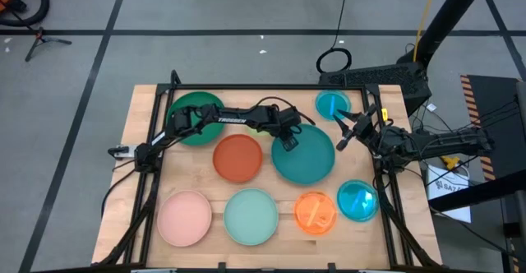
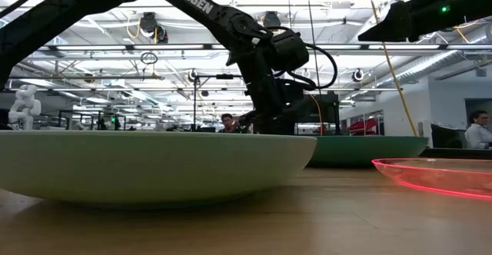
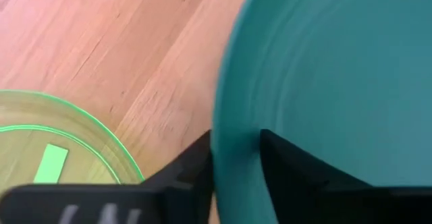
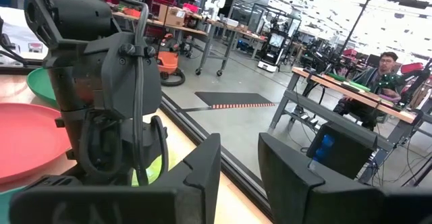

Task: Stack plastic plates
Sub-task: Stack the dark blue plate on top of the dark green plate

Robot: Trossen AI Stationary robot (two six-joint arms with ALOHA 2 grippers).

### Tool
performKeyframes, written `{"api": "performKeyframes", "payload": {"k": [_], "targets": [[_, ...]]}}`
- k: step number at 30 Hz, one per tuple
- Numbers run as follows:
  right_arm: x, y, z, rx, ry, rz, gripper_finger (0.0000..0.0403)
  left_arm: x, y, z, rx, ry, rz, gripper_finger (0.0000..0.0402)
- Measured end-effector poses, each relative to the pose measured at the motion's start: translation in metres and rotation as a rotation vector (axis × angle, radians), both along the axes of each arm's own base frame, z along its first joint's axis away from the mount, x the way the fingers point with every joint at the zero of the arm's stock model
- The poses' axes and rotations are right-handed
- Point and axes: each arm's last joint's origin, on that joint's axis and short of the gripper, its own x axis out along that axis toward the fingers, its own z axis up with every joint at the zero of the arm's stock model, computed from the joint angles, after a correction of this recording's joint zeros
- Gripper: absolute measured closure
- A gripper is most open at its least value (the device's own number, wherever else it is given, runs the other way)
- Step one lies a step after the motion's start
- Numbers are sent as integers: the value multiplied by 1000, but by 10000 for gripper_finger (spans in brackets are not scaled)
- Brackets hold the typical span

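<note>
The large teal plate (image 1: pixel 308 159) lies right of centre. My left gripper (image 1: pixel 288 141) is shut on its far-left rim. A small translucent lime plate (image 3: pixel 61 150) lies just beside that rim, hidden under the arm in the high view. The dark green plate (image 1: pixel 196 117), red-orange plate (image 1: pixel 238 158), pink plate (image 1: pixel 185 217), mint plate (image 1: pixel 251 215), orange translucent plate (image 1: pixel 315 211) and two blue plates (image 1: pixel 357 201) (image 1: pixel 331 104) lie apart on the table. My right gripper (image 1: pixel 339 131) hangs open and holds nothing, between the far blue plate and the teal plate. My left gripper pinches the teal plate's rim (image 3: pixel 236 150) at its far-left side. One finger (image 3: pixel 192 166) is outside the rim and one finger (image 3: pixel 287 160) is over the plate's inside. The fingers point down from above. In the low view the plate (image 2: pixel 369 149) looks level and close to the table.
The wooden table (image 1: pixel 148 174) has a raised black frame along its edges. The plates lie spread over most of it, with bare wood between them. Beyond the table stand workbenches and a seated person (image 4: pixel 385 65).
</note>
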Motion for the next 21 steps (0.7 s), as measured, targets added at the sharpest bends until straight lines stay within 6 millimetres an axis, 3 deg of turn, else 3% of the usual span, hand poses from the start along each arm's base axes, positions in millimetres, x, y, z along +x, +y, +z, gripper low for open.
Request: {"api": "performKeyframes", "payload": {"k": [7, 14, 21], "targets": [[0, 0, 0, 0, 0, 0, 310, 4, 1, 5, -25, -61, 36, 387], [0, 0, -1, -3, 12, 0, 310, 10, 1, 18, 11, -100, -7, 389], [0, 0, -1, -2, 13, -1, 310, 16, 4, 70, 101, -94, -82, 391]]}}
